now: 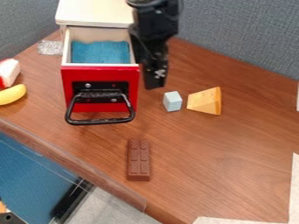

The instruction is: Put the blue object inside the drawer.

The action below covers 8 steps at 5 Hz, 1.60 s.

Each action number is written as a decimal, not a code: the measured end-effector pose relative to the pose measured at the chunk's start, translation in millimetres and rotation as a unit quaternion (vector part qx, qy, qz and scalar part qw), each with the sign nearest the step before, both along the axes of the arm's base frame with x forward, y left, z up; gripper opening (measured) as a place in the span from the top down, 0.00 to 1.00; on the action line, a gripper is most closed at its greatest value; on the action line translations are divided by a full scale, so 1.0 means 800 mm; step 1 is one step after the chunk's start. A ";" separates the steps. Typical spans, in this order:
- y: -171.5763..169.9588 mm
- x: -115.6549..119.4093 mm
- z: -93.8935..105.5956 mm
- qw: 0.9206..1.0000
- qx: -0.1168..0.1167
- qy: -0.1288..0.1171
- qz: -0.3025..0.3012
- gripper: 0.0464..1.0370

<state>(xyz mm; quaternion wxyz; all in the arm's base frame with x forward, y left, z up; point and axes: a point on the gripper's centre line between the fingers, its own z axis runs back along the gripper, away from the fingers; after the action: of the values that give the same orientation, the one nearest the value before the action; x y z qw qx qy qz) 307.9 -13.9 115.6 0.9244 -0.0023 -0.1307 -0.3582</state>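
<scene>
One pale-blue block (172,101) sits near a drawer (100,74) presumably open to receive it, the gripper (154,82) spread or closed, unclear.

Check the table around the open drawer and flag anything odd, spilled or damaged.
Only the silvery, crumpled-looking piece beside the cabinet seems odd, since it resembles a stray bit of wrapper. I see nothing spilled or damaged; the drawer stands open, but that suits the task.

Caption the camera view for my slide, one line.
A pale blue block beside a cheese wedge, outside the open red drawer, the gripper hanging over the table.
</scene>
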 end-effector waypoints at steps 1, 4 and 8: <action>-0.012 0.026 -0.010 1.000 -0.012 0.000 0.021 0.04; -0.019 0.062 -0.049 0.999 0.000 0.013 0.040 0.04; -0.028 0.079 -0.077 0.999 0.007 0.008 0.039 0.04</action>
<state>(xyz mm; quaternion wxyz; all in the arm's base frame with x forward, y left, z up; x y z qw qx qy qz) 371.3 -36.1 54.1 0.9388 0.0067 -0.1205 -0.3227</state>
